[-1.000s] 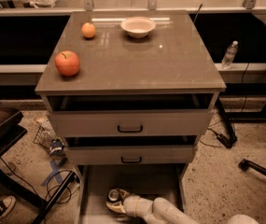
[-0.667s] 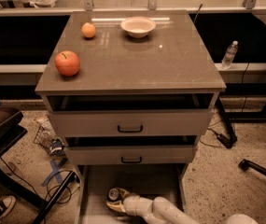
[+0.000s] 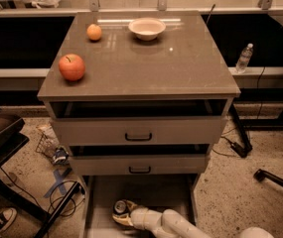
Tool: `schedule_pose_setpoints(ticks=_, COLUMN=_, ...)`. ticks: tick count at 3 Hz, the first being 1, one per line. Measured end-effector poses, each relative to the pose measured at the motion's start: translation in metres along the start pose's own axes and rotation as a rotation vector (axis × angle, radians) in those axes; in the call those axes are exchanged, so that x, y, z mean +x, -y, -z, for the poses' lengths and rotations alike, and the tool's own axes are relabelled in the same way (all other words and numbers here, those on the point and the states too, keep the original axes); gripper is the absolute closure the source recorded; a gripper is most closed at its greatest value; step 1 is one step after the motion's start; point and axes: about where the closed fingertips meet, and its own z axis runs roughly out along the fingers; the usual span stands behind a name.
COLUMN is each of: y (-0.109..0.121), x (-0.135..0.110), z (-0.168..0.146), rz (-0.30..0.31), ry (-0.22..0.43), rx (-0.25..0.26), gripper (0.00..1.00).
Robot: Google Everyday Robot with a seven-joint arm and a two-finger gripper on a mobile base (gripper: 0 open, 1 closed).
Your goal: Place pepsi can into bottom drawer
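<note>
The pepsi can (image 3: pixel 119 206) shows its silver top and dark body inside the open bottom drawer (image 3: pixel 156 192), near the drawer's left front part. My gripper (image 3: pixel 122 213) reaches into the drawer from the lower right on the white arm (image 3: pixel 171 222) and is opening around the can. One pale finger (image 3: pixel 122 221) shows just in front of the can. The can's underside is hidden, so I cannot tell whether it rests on the drawer floor.
The two upper drawers (image 3: pixel 138 131) with black handles stand slightly ajar above the arm. An apple (image 3: pixel 72 67), an orange (image 3: pixel 94 31) and a bowl (image 3: pixel 147 28) sit on the cabinet top. A water bottle (image 3: pixel 244 58) stands at the right. Cables and clutter (image 3: pixel 56 155) lie on the floor at the left.
</note>
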Motion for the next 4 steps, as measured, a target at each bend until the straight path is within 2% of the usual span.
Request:
schedule_pose_setpoints(ticks=2, y=-0.0028, x=-0.0008, z=-0.0027, rz=-0.001, ry=0.002, rx=-0.005, gripper=0.05)
schedule_pose_setpoints(ticks=3, y=-0.0036, x=-0.0010, z=-0.0034, rz=-0.002, ry=0.003, rx=-0.007, gripper=0.00)
schedule_pose_setpoints(ticks=4, y=-0.0037, x=-0.0010, z=-0.0035, rz=-0.002, ry=0.003, rx=-0.007, gripper=0.00)
